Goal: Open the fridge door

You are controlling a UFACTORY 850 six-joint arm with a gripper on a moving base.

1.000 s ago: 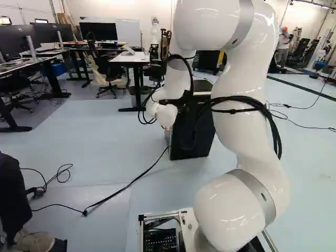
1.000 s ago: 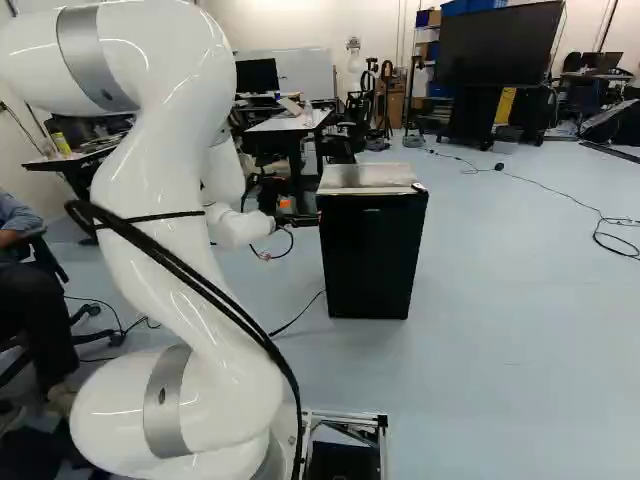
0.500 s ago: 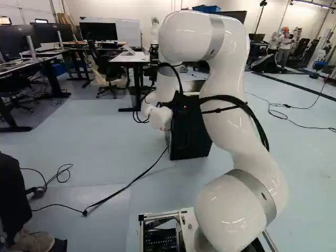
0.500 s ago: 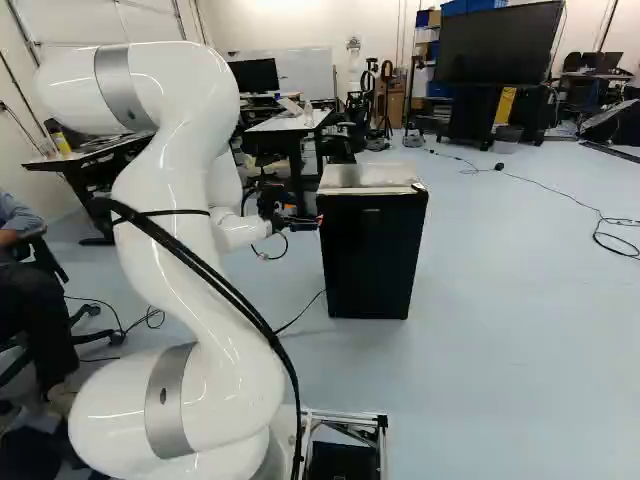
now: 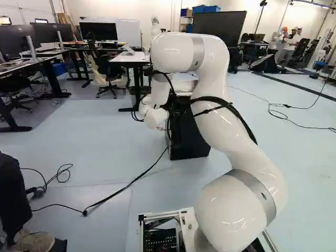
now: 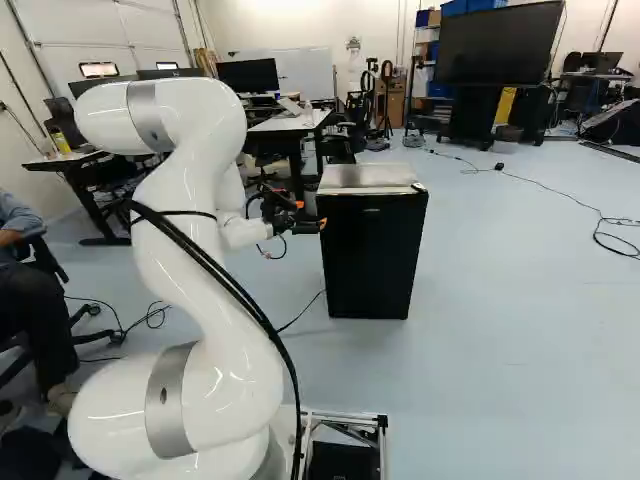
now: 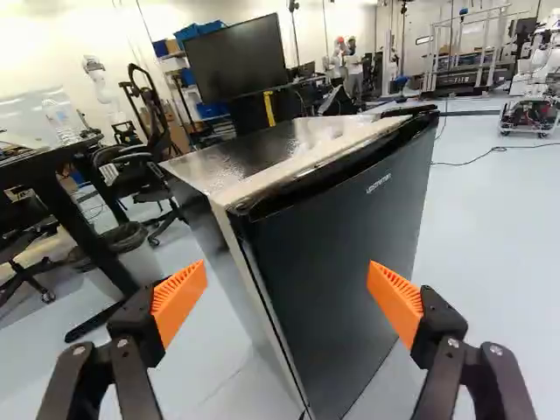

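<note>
Standing on pale flr [image 6: 520, 350], blk fridge [image 6: 370, 260] w/ desk [image 6: 284, 124], lg screen [image 6: 497, 45] behind.

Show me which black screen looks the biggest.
The screen above the yellow panel, beyond the fridge in the right base view; it looks far wider than the other screens.

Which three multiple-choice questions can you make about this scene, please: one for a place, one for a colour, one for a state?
1. Where does the black fridge stand?
A) on a desk
B) on the floor
C) on a chair

2. Which colour are the pads of the pincer?
A) orange
B) green
C) blue

3. How is the pincer?
A) shut on a cable
B) shut on the desk
C) open, gripping nothing

1 B: its bottom meets the floor.
2 A: both pads look orange.
3 C: the pads stand apart, nothing gripped.
</note>
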